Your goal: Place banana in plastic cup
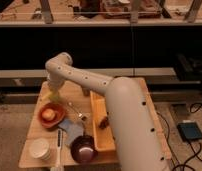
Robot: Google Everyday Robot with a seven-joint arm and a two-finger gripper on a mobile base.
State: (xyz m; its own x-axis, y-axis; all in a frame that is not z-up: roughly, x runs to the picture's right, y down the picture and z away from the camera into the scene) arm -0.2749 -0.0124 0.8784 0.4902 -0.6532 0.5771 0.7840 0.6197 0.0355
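item: one two-finger gripper (54,91) on a white arm, hanging at the desk's far-left corner right over one yellow banana (54,96), probably to lift it; whether it grips cannot be told. one white plastic cup (40,148), upright at the near-left corner, mouth up to receive the fruit. also one round orange bowl (50,115), one dark round bowl (84,149), one long yellow tray (95,107).

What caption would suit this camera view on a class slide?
Robot gripper poised at the banana near the table's far edge, the cup standing at the near corner.
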